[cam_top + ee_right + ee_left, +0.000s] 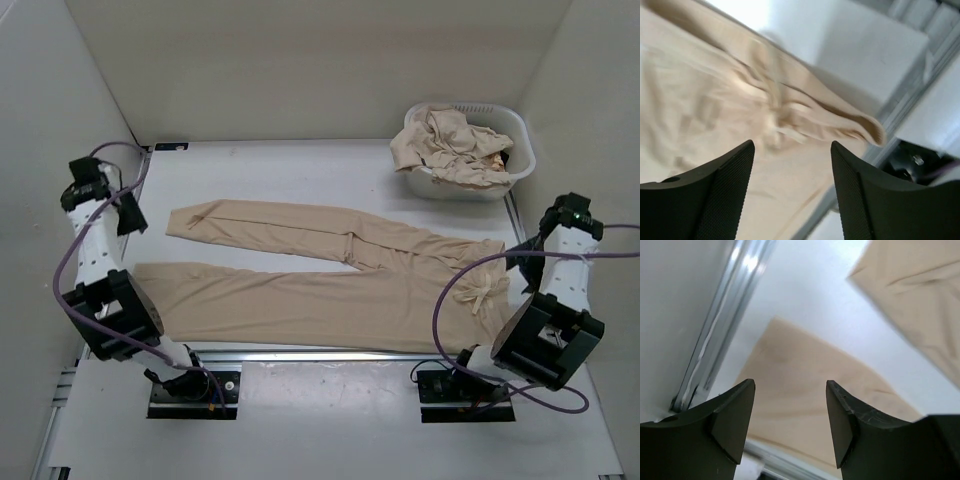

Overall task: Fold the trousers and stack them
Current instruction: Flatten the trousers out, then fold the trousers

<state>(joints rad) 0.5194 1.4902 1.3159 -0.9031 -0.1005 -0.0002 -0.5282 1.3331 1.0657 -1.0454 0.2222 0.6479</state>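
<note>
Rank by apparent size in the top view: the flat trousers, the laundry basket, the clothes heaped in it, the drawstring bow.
1. Flat trousers
2. Laundry basket and the heap in it: about alike, not ranked
3. Drawstring bow

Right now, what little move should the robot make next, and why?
Probably bring the left jaws down on the far leg's cuff: the trousers lie flat with legs spread apart, and both arms' jaws stand open, holding nothing, so folding leg over leg seems next.

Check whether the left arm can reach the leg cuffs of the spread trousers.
Probably yes: the left tool hangs open well above the table, to the left of the cuffs of the trousers, with nothing between.
</note>
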